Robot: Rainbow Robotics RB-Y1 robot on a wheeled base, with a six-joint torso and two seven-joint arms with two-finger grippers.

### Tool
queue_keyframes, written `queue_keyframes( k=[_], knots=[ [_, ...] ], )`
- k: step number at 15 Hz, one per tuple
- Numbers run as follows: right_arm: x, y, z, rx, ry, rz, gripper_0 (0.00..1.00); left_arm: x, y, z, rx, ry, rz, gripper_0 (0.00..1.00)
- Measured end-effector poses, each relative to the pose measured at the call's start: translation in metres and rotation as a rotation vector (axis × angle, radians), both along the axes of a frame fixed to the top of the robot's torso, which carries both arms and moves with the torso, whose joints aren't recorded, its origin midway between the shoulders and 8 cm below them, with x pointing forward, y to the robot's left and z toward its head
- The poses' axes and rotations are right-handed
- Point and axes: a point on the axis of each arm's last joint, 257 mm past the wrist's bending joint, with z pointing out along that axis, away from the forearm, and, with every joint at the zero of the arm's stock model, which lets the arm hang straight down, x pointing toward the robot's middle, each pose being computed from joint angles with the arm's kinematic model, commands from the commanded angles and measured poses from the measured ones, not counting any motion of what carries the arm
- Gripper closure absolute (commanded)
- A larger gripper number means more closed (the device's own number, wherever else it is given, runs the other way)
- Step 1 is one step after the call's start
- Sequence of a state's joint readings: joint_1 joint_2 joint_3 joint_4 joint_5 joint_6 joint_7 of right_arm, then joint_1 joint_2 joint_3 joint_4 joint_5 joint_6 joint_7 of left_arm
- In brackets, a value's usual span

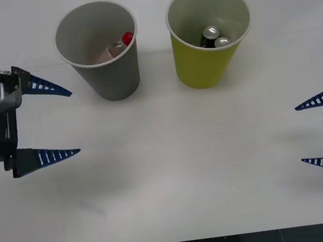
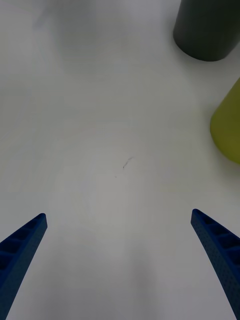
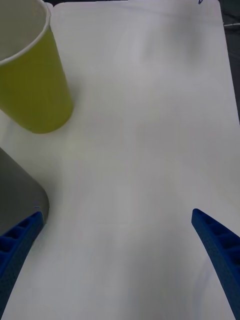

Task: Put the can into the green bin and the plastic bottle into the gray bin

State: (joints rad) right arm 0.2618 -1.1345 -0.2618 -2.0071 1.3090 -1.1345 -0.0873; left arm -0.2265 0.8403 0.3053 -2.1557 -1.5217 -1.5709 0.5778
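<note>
The front view looks down from above onto the gray bin (image 1: 99, 52) and green bin (image 1: 209, 36); both low wrist views face these bins from opposite sides.

No text, label, brand, number or sign is showing legibly anywhere — nothing is reading on the gray bin (image 1: 106, 57), the green bin (image 1: 204, 62), the can (image 1: 221, 42) tops or the plastic bottle (image 1: 118, 47) with its red cap.
</note>
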Motion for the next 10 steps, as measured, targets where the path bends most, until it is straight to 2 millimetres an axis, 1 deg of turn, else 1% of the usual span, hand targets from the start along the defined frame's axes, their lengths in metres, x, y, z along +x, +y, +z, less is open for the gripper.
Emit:
queue_keyframes(
  k=[3,6,8,10],
  knots=[
    [0.0,0.0,0.0,0.0,0.0,0.0,0.0,-0.012,0.022,-0.013,0.022,0.016,0.007,0.0],
    [0.0,0.0,0.0,0.0,0.0,0.0,0.0,-0.023,0.037,-0.023,0.026,0.049,0.008,0.0],
    [0.0,0.0,0.0,0.0,0.0,0.0,0.0,-0.024,0.046,-0.028,0.012,0.052,-0.003,0.0],
    [0.0,0.0,0.0,0.0,0.0,0.0,0.0,-0.02,0.057,-0.03,0.011,0.045,-0.016,0.0]
  ],
)
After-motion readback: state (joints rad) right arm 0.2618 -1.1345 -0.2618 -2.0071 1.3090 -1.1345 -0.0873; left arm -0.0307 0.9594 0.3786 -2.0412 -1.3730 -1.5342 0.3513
